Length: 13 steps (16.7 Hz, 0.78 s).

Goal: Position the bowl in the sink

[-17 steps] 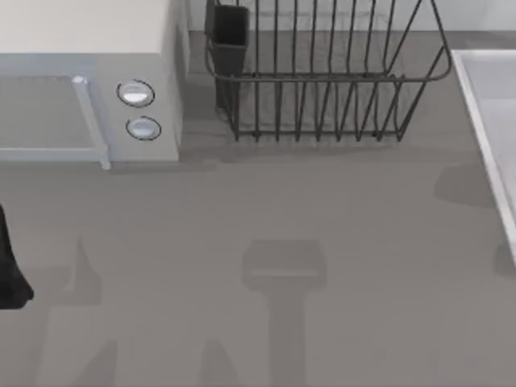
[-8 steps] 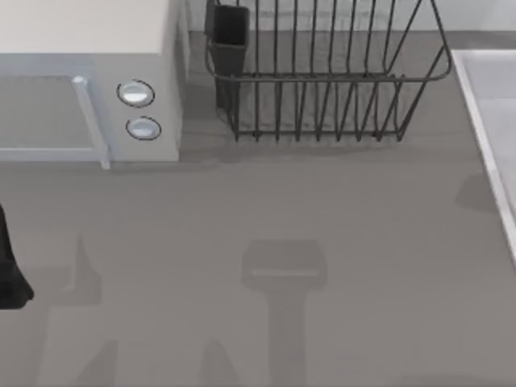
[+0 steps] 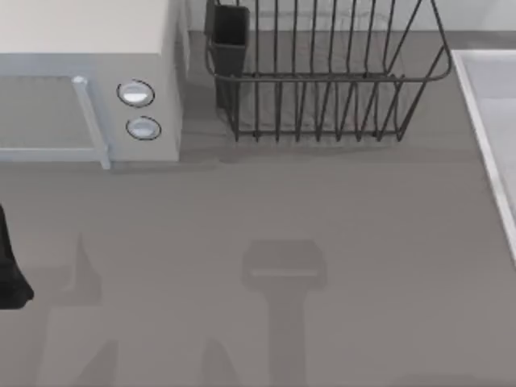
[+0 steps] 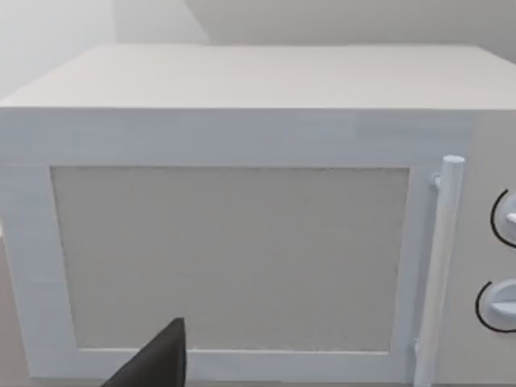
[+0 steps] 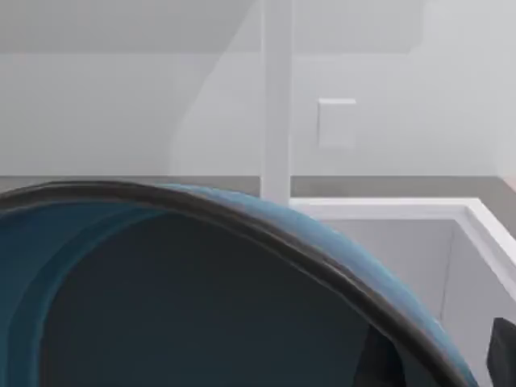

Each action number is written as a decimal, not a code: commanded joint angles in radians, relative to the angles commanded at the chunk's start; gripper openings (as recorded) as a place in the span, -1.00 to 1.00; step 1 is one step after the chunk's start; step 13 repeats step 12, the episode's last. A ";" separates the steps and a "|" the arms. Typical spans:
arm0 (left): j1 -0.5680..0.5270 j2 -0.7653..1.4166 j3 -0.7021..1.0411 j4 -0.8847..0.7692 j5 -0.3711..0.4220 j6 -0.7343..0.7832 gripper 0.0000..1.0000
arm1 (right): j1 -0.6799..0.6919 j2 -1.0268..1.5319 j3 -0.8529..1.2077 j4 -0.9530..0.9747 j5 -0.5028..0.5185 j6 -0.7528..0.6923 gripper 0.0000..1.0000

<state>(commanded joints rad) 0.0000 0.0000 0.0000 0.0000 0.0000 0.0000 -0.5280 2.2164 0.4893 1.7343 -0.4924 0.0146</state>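
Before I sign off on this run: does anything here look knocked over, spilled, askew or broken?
Nothing stands out. The microwave and wire dish rack stand upright and square on the table. The bowl looks whole in the right wrist view, close up before the sink. No spill shows.

The counter (image 3: 322, 242) is flat and plain grey, with soft dark shadows lying on it. At the back left stands a white microwave (image 3: 89, 48) with a long handle (image 3: 90, 121) and two round knobs (image 3: 135, 93), one above the other. Beside it, at the back middle, is a dark wire dish rack (image 3: 322, 72) with a small black cup (image 3: 230, 36) at its left corner. Behind everything is a pale, bare wall (image 5: 121, 97) with a little square plate (image 5: 336, 122) on it.
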 joint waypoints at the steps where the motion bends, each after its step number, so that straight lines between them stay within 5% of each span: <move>1: 0.000 0.000 0.000 0.000 0.000 0.000 1.00 | 0.000 0.000 0.000 0.000 0.000 0.000 0.21; 6: 0.000 0.000 0.000 0.000 0.000 0.000 1.00 | 0.000 0.000 0.000 0.000 0.000 0.000 0.96; 13: 0.000 0.000 0.000 0.000 0.000 0.000 1.00 | 0.000 0.000 0.000 0.000 0.000 0.000 1.00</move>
